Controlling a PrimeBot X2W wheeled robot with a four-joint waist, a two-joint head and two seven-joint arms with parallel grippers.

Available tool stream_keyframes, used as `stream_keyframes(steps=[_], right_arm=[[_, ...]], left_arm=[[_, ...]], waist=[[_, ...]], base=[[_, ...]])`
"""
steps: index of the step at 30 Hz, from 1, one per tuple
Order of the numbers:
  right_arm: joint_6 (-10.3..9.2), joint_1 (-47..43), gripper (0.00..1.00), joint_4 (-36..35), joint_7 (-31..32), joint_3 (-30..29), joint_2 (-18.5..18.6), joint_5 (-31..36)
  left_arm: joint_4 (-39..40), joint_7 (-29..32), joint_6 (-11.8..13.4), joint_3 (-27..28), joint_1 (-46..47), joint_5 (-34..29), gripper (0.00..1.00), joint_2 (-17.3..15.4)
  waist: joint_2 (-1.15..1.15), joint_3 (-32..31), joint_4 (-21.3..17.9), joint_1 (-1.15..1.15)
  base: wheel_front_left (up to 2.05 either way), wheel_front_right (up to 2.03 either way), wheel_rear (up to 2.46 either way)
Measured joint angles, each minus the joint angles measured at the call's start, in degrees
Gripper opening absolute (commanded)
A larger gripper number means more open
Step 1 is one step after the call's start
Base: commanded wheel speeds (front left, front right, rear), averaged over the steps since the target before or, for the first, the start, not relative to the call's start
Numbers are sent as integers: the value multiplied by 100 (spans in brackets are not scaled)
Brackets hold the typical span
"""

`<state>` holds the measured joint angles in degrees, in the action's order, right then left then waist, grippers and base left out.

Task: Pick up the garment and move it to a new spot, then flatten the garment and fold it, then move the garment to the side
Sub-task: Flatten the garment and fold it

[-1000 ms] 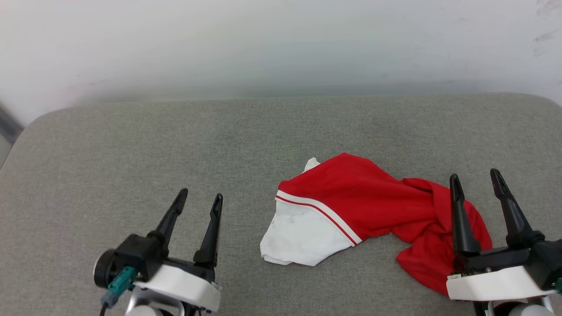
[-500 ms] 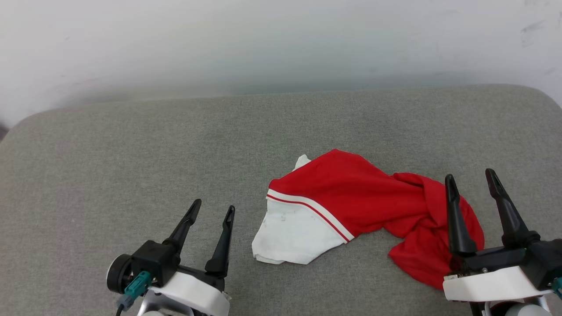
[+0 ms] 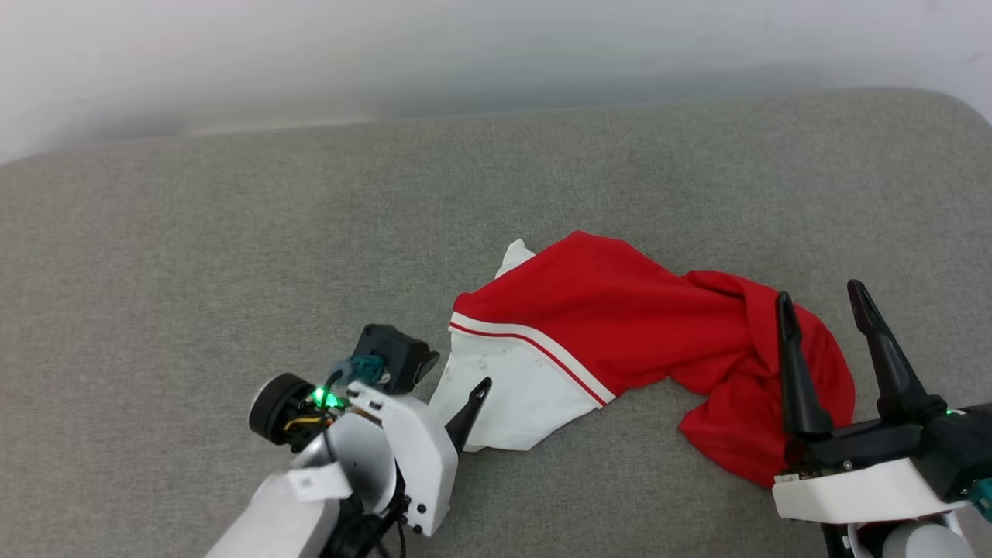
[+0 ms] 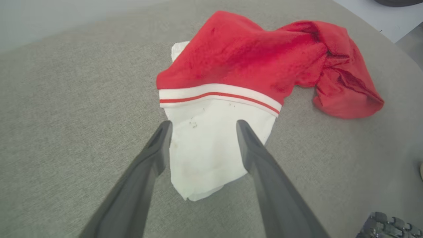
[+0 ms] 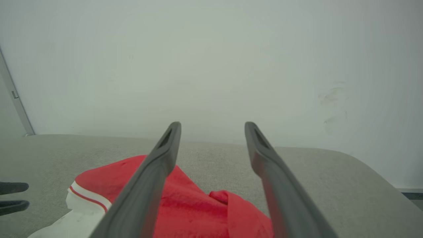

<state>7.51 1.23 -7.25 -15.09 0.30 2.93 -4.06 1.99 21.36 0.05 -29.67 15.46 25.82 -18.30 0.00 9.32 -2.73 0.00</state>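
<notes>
Mid-right of the head view, the garment point(image 3: 620, 333) lies crumpled and ungrasped, left gripper point(image 4: 203, 123) and right gripper point(image 3: 818, 292) both spread apart, so no step looks done.

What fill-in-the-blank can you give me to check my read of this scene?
The left pincer points at the ____ sleeve of the garment.
Both pincers' jaws stand ____.
The cloth beneath the right pincer is ____.
Missing words: white; open; red.
</notes>
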Motion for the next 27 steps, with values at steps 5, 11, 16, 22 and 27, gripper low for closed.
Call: stream_keyframes(steps=[5,11,16,22,27], right_arm=[[-1,107,100,-19,0,93,-1,-36],[0,172,100,-25,0,172,0,-89],[-1,229,100,-32,0,192,-1,-103],[0,243,100,-23,0,171,-1,-103],[-1,255,100,13,0,179,0,-80]], left_arm=[[-81,1267,67,-272,353,-190,100,-304],[-441,1497,147,-332,466,-171,100,-244],[-776,1517,146,-379,510,-187,100,-241],[-991,1527,-7,-389,564,25,0,-172],[-1151,1205,32,-353,529,63,0,-113]], waist=[[0,296,-144,0],[0,581,-291,0],[0,733,-391,0],[0,788,-373,0],[0,684,-285,0]], base=[[0,0,0],[0,0,0],[0,0,0],[0,0,0],[0,0,0]])
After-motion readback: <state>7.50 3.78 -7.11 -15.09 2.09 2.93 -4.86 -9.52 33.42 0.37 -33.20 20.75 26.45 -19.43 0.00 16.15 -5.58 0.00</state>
